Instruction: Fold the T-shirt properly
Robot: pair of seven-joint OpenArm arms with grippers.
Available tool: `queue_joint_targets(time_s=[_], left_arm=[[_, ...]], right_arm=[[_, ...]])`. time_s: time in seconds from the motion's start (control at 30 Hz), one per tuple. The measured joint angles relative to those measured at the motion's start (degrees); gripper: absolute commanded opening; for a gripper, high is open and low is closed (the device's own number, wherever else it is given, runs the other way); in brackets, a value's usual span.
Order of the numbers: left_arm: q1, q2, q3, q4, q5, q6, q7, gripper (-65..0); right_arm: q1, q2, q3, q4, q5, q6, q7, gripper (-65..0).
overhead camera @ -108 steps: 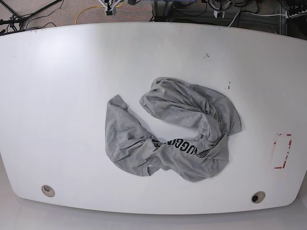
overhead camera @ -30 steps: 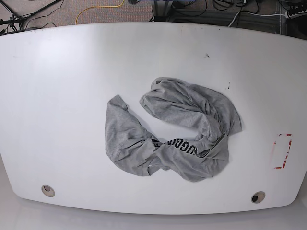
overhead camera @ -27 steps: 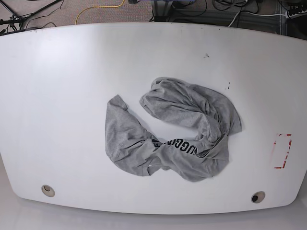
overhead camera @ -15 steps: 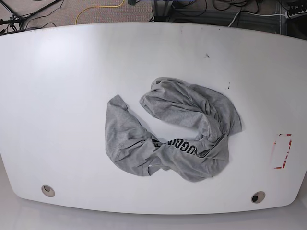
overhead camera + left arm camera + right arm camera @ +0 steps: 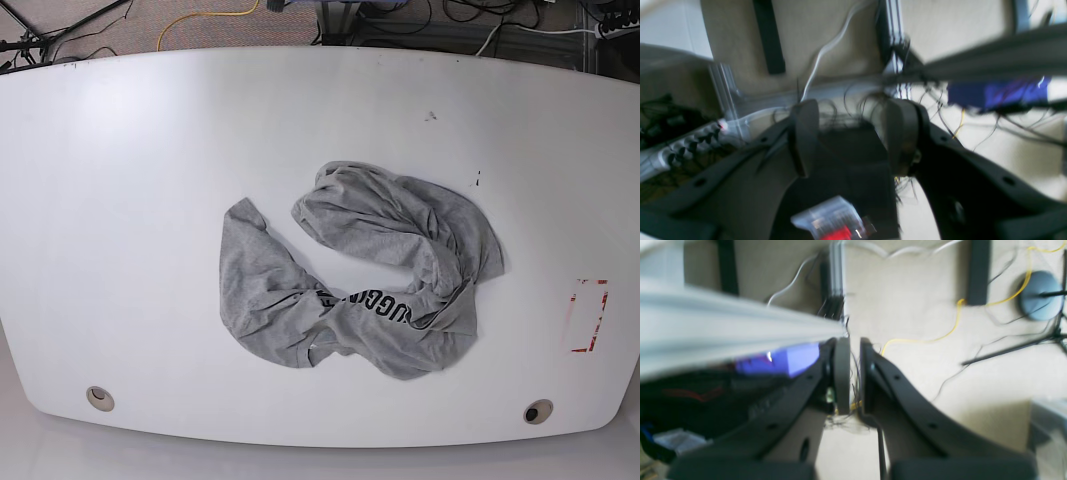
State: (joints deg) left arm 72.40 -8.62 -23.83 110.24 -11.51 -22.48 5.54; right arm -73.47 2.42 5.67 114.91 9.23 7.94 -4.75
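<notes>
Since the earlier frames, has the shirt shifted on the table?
No. The T-shirt lies at the same spot relative to the red-marked rectangle.

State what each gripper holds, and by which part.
Nothing is held. Left gripper and right gripper are both empty; the crumpled light-grey cotton T-shirt lies untouched on the table.

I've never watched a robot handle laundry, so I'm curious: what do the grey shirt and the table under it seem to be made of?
The T-shirt looks like soft cotton jersey: heathered light grey, matte, lying in limp rumples and folds, with black printed letters showing in a crease. The table looks like a hard, smooth white board, perhaps laminate or painted wood: it shows a soft sheen, small dark marks, and round holes near its front edge.
</notes>
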Motion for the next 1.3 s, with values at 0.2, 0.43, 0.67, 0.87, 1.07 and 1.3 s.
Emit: queue_joint_targets(time_s=[0.2,0.43,0.67,0.87,1.07,1.3], left_arm=[[-0.5,-0.5,-4.4,2.3,-3.1,1.0,-0.5,-35.7],[-4.5,-0.2,-7.1,3.2,-6.6,0.2,0.4,-35.7],[-8.9,-0.2,-8.3,3.3,-6.6,0.8,0.1,-35.0],[-13.0,2.9,-8.4,3.3,-6.6,0.7,0.5,-26.4],[-15.8,4.5,-8.3,3.4,-6.6,0.4,0.4,-20.7],[-18.3,4.5,-8.3,3.4,-6.6,0.6,0.5,-20.4]], right_arm=[[1.0,-0.1,-0.1,0.7,0.1,0.6,-0.3,-60.7],[5.5,-0.2,0.8,0.8,0.0,0.5,-0.9,-60.7],[11.0,0.0,1.3,1.0,0.0,0.6,-0.9,-60.7],[15.9,1.5,0.9,0.7,0.0,0.9,-1.9,-60.4],[22.8,4.6,-0.1,0.9,0.0,0.1,-1.8,-59.9],[32.3,7.1,-3.5,0.8,0.2,1.2,-11.5,-48.4]])
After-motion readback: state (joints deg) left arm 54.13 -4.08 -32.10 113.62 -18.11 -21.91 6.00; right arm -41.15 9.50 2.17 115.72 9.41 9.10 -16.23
